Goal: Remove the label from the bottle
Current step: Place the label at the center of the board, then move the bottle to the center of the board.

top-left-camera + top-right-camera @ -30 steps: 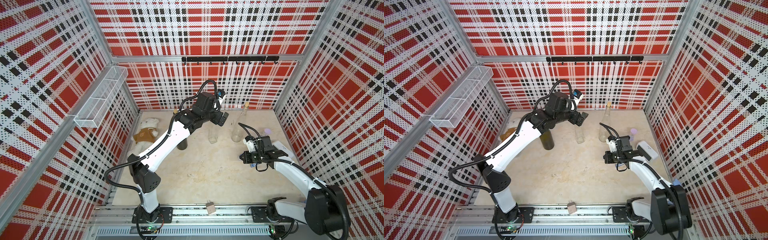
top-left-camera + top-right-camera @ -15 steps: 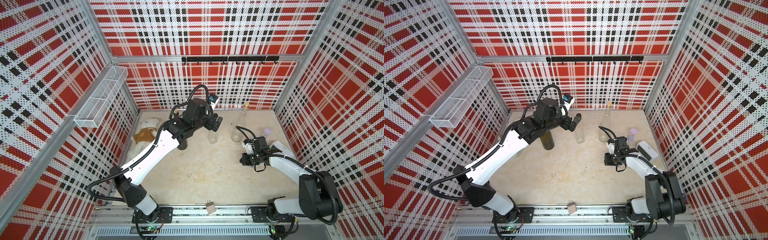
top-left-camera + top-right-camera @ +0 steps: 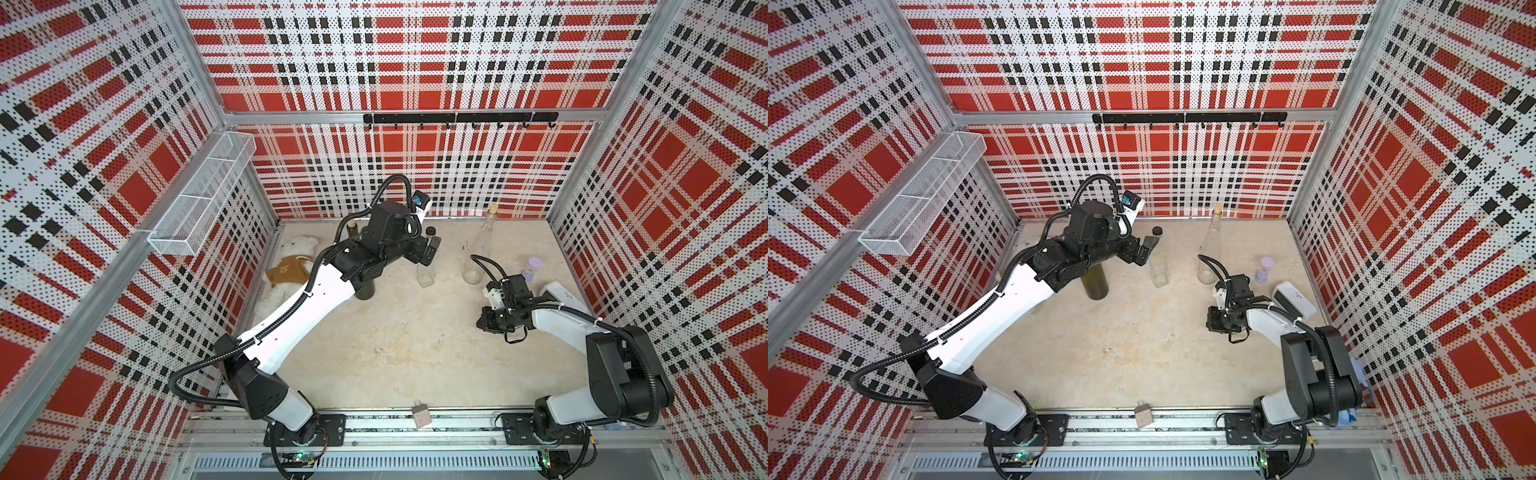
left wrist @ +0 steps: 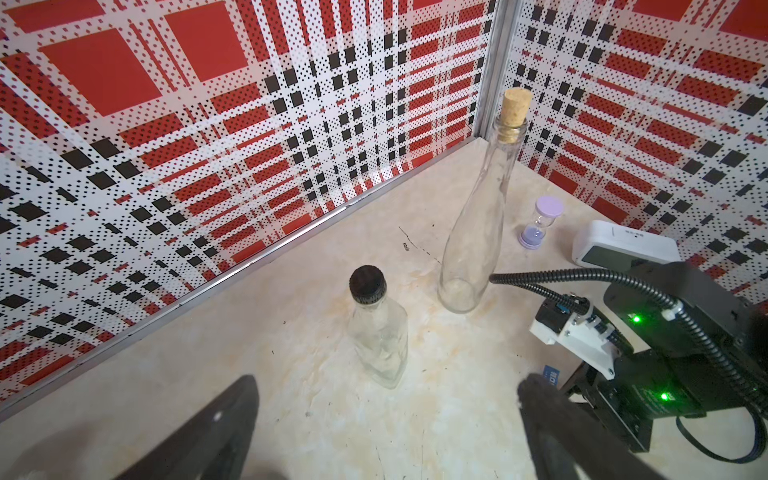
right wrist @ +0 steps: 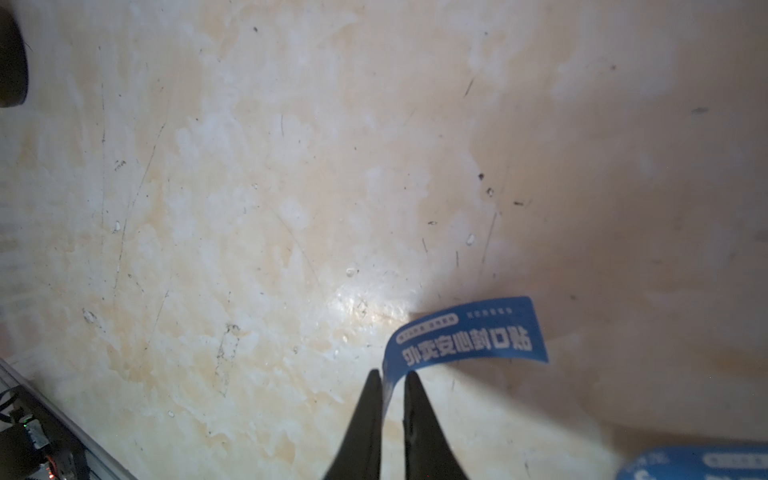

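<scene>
The bottle (image 4: 378, 332) is small, clear and black-capped, standing upright near the back wall in both top views (image 3: 426, 272) (image 3: 1158, 272). No label shows on it. My left gripper (image 4: 388, 380) is wide open high above the table, holding nothing (image 3: 430, 247). The blue label (image 5: 465, 332) with white print curls over the table, one end between the fingers of my right gripper (image 5: 392, 374). Those jaws stand slightly parted, and the strip clings to one finger. The right gripper (image 3: 484, 324) hangs low over the table at the right.
A tall corked clear bottle (image 3: 482, 245), a dark bottle (image 3: 365, 289), a purple hourglass (image 3: 534, 268) and a white device (image 3: 561, 291) stand nearby. A teddy bear (image 3: 291, 270) lies at the left wall. Another blue strip (image 5: 698, 463) shows in the right wrist view.
The left arm has drawn its open gripper back a little. The right gripper has sunk a little toward the table and its jaws have parted slightly.
</scene>
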Tool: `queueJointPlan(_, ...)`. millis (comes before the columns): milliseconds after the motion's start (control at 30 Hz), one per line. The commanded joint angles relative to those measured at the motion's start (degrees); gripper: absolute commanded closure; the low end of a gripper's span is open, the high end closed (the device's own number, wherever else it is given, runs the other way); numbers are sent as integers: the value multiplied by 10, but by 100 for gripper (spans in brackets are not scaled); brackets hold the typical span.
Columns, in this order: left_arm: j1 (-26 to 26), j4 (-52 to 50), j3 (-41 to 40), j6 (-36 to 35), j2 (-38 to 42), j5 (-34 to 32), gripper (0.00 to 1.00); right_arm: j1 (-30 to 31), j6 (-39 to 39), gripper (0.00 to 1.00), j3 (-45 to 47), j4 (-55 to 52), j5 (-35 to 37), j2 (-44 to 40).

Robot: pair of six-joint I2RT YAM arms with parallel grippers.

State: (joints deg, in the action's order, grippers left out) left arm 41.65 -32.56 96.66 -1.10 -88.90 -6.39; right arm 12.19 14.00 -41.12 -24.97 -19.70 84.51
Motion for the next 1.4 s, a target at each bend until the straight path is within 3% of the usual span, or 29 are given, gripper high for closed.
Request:
queueJointPlan(0,-5,14,-5,10,11,9,0,3,5,74,5,24,5,4)
queueJointPlan(133,-7,15,-5,11,8,12,0,3,5,59,4,29,3,2)
queueJointPlan(300,-8,16,-7,12,6,15,1,3,7,53,2,36,-7,-1)
queueJointPlan(1100,-11,10,-13,19,27,11,0,21,26,45,-2,78,-25,48)
queueJointPlan(1367,-13,1,-16,19,37,1,0,21,23,43,-7,54,-4,10)
